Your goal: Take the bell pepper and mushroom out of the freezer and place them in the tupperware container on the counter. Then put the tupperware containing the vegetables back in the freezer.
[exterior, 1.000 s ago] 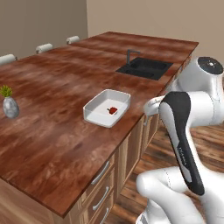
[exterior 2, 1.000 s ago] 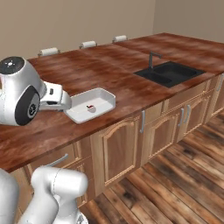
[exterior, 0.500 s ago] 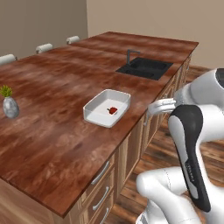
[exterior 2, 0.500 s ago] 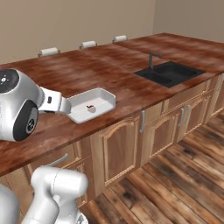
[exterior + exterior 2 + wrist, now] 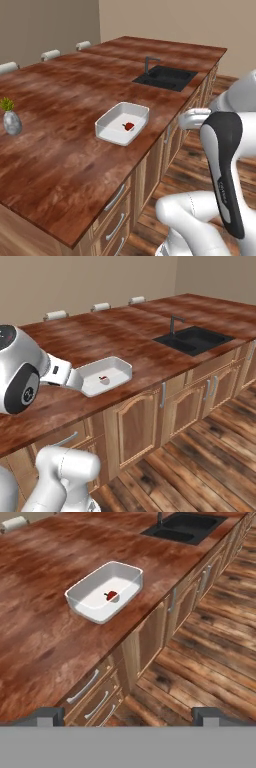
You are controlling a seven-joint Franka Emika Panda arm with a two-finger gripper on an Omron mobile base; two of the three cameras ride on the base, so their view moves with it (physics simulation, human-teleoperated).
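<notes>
Glossy wood-grain counter [image 5: 60, 150]; smooth white plastic tupperware container [image 5: 109, 131].

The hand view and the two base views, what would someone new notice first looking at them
The eye goes first to the white tupperware container near the front edge of the reddish wood counter, with the small red bell pepper lying inside it. Further along the counter, a dark sink with a faucet is set into the top. In the hand view the open gripper looks down over the cabinet fronts and the wooden floor, holding nothing.

Even, soft rendered light, faint shadows, mild sheen on the counter [image 5: 65, 135]; pictures slightly soft, no glare.
</notes>
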